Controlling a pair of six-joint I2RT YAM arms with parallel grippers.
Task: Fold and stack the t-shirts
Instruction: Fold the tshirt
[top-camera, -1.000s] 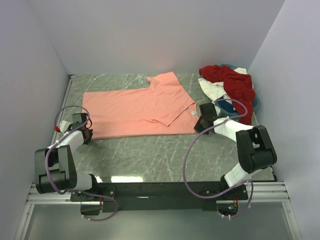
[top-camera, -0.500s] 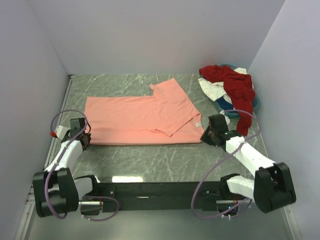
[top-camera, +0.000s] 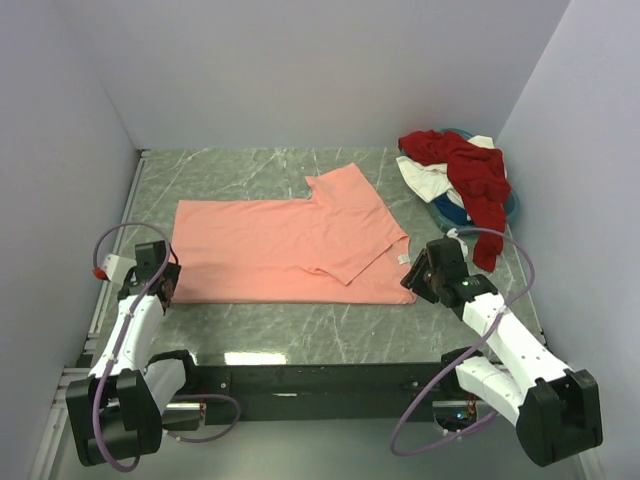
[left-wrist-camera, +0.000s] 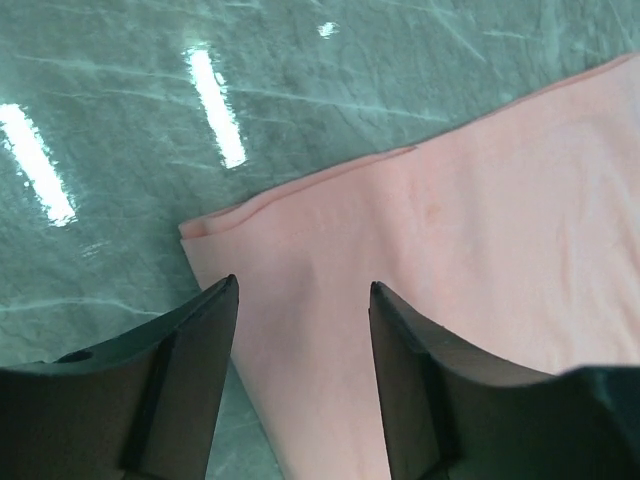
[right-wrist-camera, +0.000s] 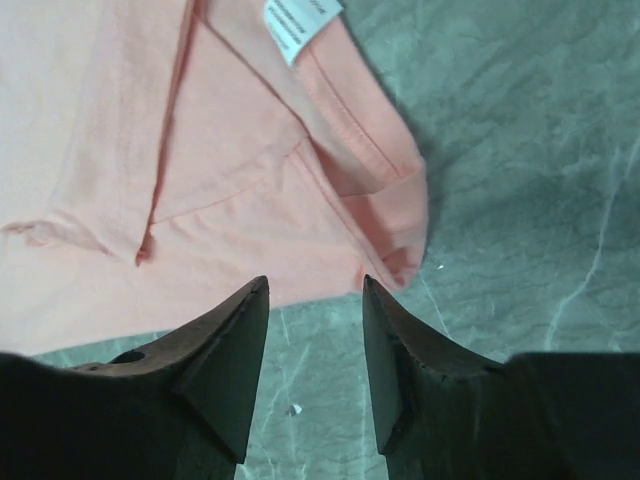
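- L hand open, over near-left corner of salmon-pink t-shirt, flat on counter.
- R hand open, at its near-right corner.
- Back right: dark red t-shirt, heaped.

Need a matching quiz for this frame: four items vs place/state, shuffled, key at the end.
Things:
1. salmon-pink t-shirt
2. dark red t-shirt
3. white t-shirt
4. left fingers

Places/states:
A. draped on top of the pile at the far right
B. apart, over a shirt's near-left corner
C. spread flat in the middle
D. poking out at the pile's left side, under another shirt

Pairs: 1-C, 2-A, 3-D, 4-B
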